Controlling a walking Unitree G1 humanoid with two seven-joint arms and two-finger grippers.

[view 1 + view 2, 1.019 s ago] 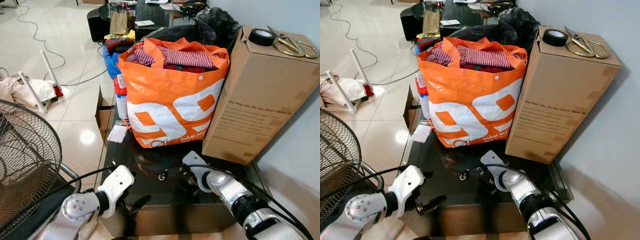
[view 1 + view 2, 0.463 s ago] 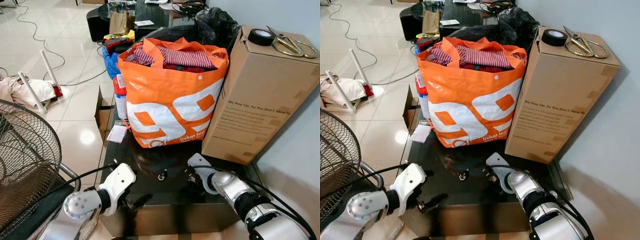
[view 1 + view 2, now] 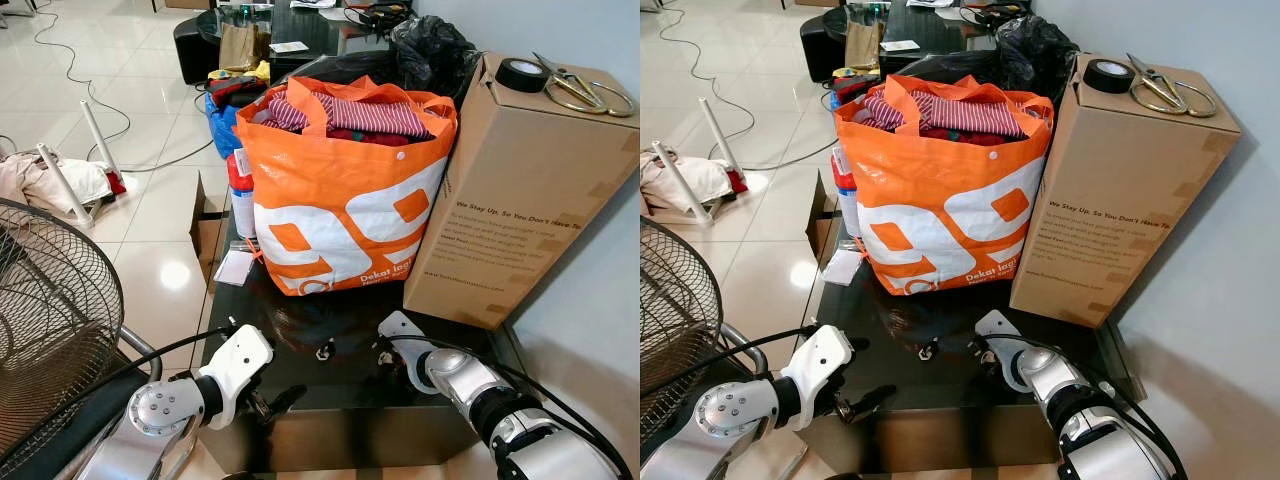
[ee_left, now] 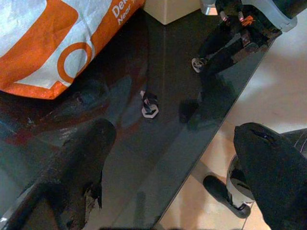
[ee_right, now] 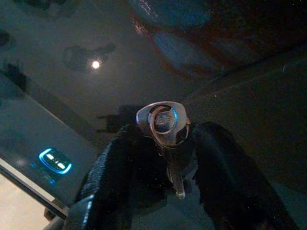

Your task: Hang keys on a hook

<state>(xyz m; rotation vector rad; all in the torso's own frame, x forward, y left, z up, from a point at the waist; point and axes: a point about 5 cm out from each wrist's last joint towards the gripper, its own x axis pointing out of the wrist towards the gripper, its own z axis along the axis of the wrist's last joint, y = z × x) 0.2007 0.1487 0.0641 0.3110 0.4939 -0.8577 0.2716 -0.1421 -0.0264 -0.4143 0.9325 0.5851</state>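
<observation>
Keys (image 5: pixel 163 125) between right hand's open fingers on table (image 3: pixel 350 385)

floor: glossy pale tile floor (image 3: pixel 150 215) with a light glare and a cable (image 3: pixel 70 70) snaking across it
table: black glass table (image 3: pixel 350 390), pretty reflective
wall: plain grey wall (image 3: pixel 1230 250) on the right
fan: wire fan (image 3: pixel 45 300) sat far left

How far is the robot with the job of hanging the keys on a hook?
Done: the right gripper is open around the silver key with a ring-shaped head, just over the glossy black table. In hand: taking hold of it. Left: lifting it and hanging it; no hook is visible. A second small metal piece lies on the table.
</observation>
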